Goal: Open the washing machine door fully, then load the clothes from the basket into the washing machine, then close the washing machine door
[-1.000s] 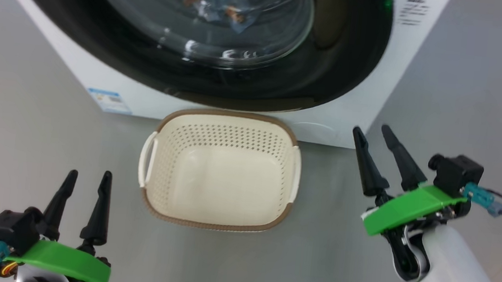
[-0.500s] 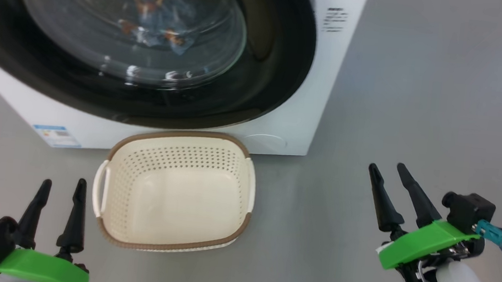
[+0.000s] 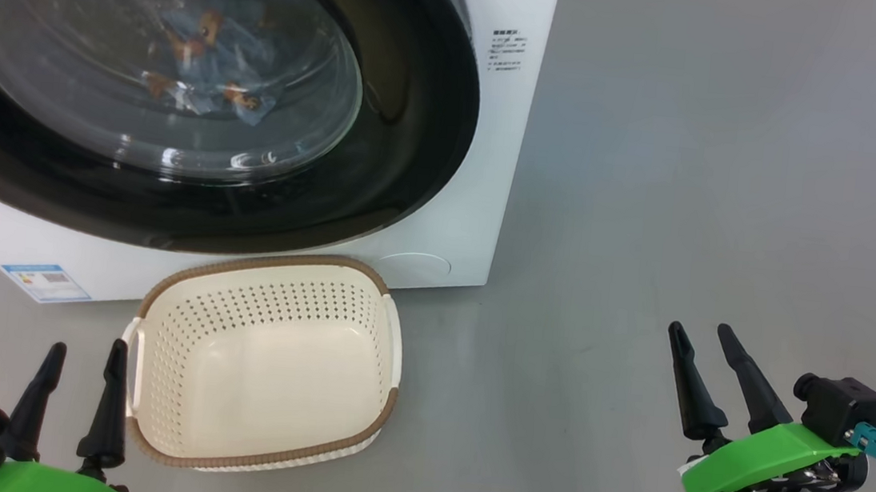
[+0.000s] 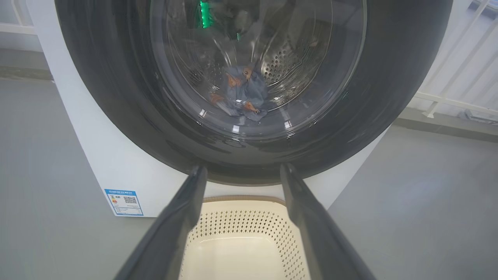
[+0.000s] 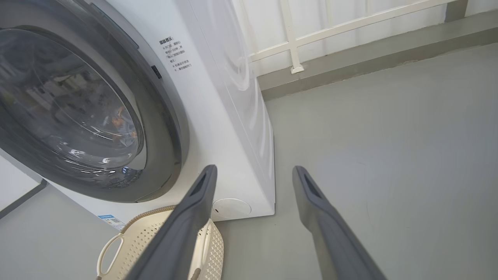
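The washing machine (image 3: 486,162) fills the upper left of the head view, its white box standing on the grey floor (image 3: 693,182). The washing machine door (image 3: 418,115), a glossy black ring round a bulging glass bowl (image 3: 301,80), lies flush against the front. In the right wrist view no gap shows along its edge, so it looks shut, as the last step of the task asks.

The basket (image 3: 273,375) sits at the lower centre-left of the head view, just before the machine's foot and below the door, a spot that I judge keeps the carry to the drum (image 4: 288,64) short. It is empty, its cream perforated bottom bare.

The grippers hang low at the bottom corners, off the door. The left gripper (image 3: 90,347) is at the lower left, close by the handle (image 3: 133,345) at the basket's left end in the frame, though whether it touches I cannot tell. The right gripper (image 3: 699,329) is at the lower right, well apart from everything. Both have their fingers spread with nothing between them, which fits arms with nothing left to carry.

The clothes (image 3: 204,87) lie inside the drum, seen through the glass at the upper left as a crumpled blue heap with orange figures. The left wrist view shows them low in the drum, at its upper centre. A small blue label (image 3: 45,280) sticks to the machine's lower left corner.
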